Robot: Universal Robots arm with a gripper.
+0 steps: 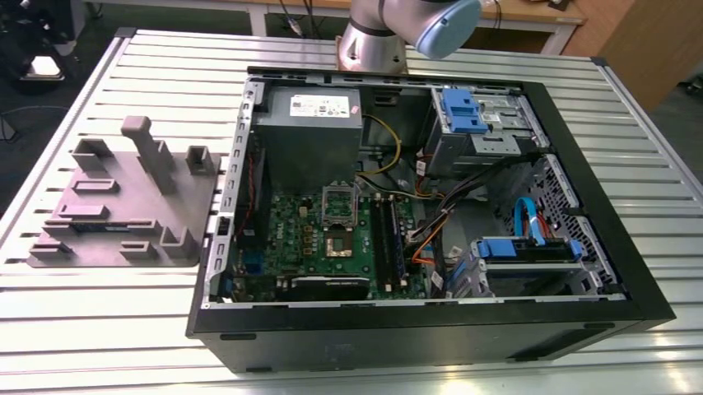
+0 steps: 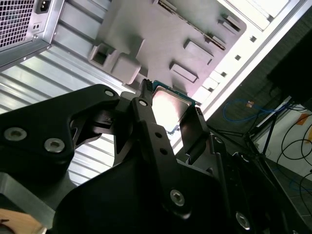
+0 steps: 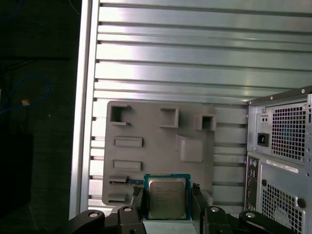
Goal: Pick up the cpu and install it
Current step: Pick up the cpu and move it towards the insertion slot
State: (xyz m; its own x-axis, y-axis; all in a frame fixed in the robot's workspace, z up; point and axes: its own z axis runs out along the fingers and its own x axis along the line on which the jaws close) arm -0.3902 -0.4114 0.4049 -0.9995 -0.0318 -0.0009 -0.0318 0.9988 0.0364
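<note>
**Small flat square cpu (image 3: 166, 197) with silver-grey metal top clamped in the black gripper (image 3: 166, 208)**

The cpu (image 2: 169, 109) sits between the gripper's (image 2: 171, 100) two black fingers (image 3: 140, 204), which press on two opposite sides of it. Its metal top faces the camera in both wrist views, and a thin green edge shows around the lid. The jaws are closed on the chip and hold it off the table.

Beyond the chip, in both wrist views, lies a flat grey moulded plastic tray (image 3: 156, 131) with raised blocks and rectangular pockets (image 2: 156, 34). It rests on a ribbed aluminium slatted table (image 3: 195, 58). Just beside the tray stands the perforated grey rear of a black desktop computer case (image 3: 282, 161).

In the exterior view the case (image 1: 417, 337) lies on its side with the cover off, and the tray (image 1: 110, 197) is on the table (image 1: 165, 66) at nine o'clock from it, on the exterior view's left. Inside the case, a green motherboard (image 1: 318, 247) fills the seven o'clock corner, with a square socket (image 1: 338, 245) near its middle and long black memory slots (image 1: 384, 230) at three o'clock from the socket. A big grey power-supply box (image 1: 308, 123) sits at eleven o'clock, and blue-clipped drive bays (image 1: 472, 111) at one o'clock. The silver robot arm (image 1: 371, 45) with a pale blue joint cap rises at twelve o'clock from the case.
</note>
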